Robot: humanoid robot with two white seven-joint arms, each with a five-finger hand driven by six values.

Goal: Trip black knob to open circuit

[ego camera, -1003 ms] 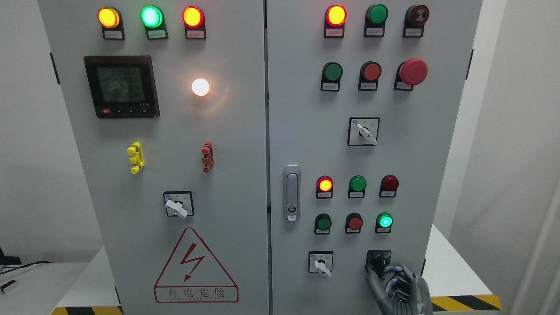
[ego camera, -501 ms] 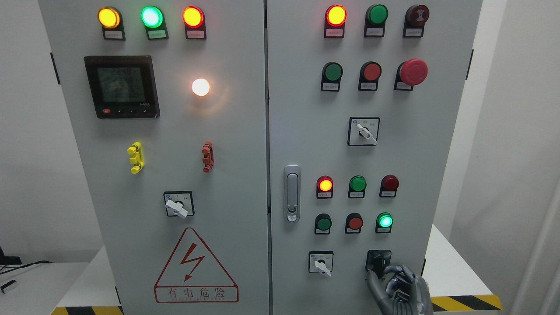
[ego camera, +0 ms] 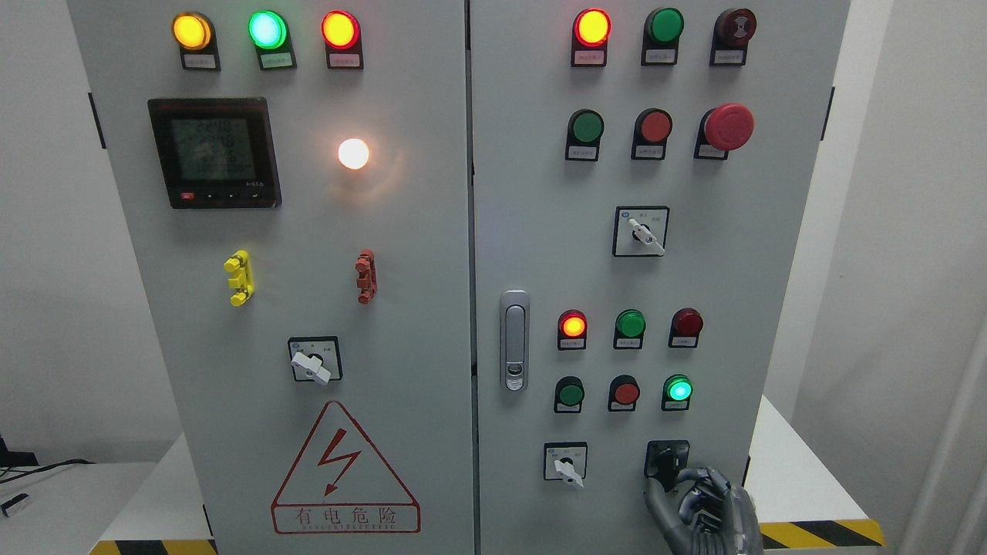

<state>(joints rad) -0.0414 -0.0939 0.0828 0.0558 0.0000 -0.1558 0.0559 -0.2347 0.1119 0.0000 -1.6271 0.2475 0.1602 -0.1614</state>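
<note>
Low on the cabinet's right door (ego camera: 532,231), the black knob (ego camera: 666,459) sits in the bottom row. The right hand (ego camera: 698,509) reaches up, its fingers (ego camera: 669,476) curled around the knob, gripping it.

Bright, even indoor light fills the scene, and the grey cabinet (ego camera: 432,231) is sharp across the frame. The lit white lamp (ego camera: 353,153) is blown out and throws a soft halo on the door. The meter screen (ego camera: 214,150) reads dim and washed. Shadows are faint.
</note>
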